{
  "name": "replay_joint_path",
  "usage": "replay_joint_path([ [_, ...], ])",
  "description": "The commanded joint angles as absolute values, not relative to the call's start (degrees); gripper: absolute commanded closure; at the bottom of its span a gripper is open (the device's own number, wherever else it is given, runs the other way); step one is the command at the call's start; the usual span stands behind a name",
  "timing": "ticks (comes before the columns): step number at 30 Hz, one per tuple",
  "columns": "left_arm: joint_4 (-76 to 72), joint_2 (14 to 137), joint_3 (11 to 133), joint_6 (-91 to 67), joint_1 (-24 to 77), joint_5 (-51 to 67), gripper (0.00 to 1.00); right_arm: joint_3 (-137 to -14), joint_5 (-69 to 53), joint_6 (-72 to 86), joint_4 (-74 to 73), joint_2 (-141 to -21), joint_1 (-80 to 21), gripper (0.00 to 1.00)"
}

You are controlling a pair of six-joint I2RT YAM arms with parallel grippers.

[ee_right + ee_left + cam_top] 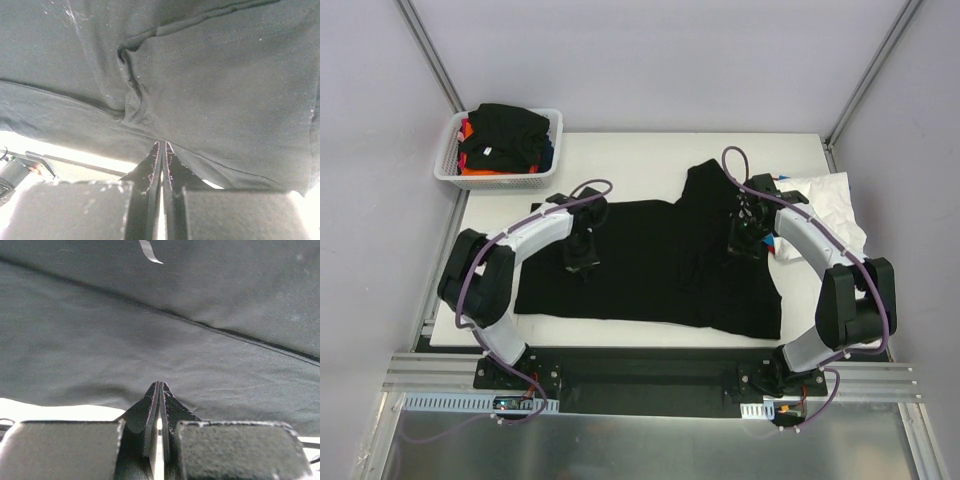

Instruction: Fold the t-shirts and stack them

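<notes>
Black t-shirt spread flat across middle of table. Cloth soft, light, limp; likely sags and bunches if lifted. Best hold: pinch at hems, both sides. Left pincer and right pincer clamped tight, apparently nipping fabric.

Overhead view down on the table; both wrist views close over the black t-shirt.
</notes>
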State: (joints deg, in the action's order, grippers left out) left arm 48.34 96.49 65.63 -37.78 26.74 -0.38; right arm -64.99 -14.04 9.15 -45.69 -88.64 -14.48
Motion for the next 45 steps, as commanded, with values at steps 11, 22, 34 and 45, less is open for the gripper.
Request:
replay_joint_path([
  [11,43.07,104.94,65.04,-39.02,29.53,3.16,1.00,-62.05,-10.99,8.26,-50.71,-82.71,-14.15,0.99],
  [22,42.10,103.01,58.46,-41.57,26.81,3.43,1.00,-61.17,-10.81,8.70,-50.80,-82.53,-13.97,0.99],
  [34,44.90,98.97,53.88,-42.71,21.98,1.33,1.00,-61.79,-10.64,8.17,-50.89,-82.97,-13.89,0.99],
  [45,48.34,97.39,52.65,-41.31,15.56,-3.95,1.00,-59.94,-10.46,7.30,-51.15,-80.86,-12.83,0.99],
])
